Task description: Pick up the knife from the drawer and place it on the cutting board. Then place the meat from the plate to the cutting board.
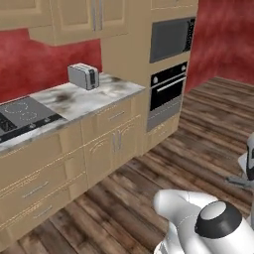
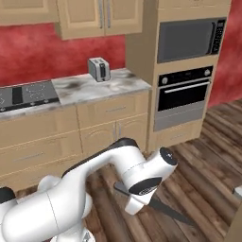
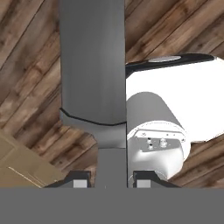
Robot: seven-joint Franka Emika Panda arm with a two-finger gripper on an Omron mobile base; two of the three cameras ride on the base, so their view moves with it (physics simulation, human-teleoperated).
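Note:
My gripper [image 3: 111, 179] is shut on the knife [image 3: 92, 65]. Its broad grey blade runs straight up from between the two dark fingertips [image 3: 78, 180] in the hand view. Below it lie the wooden floor and part of my own white arm. In the right base view the hand hangs under the bent arm. There the knife [image 2: 168, 212] sticks out to the lower right, high above the floor. The drawer, the cutting board, the plate and the meat are out of view.
A counter [image 2: 101, 90] carries a silver toaster [image 2: 99, 69] and a black cooktop [image 2: 26, 94], with shut cabinet fronts below. To its right stands a tall unit with a microwave [image 2: 191, 40] and an oven [image 2: 184, 94]. Open wooden floor [image 1: 163, 163] lies in front.

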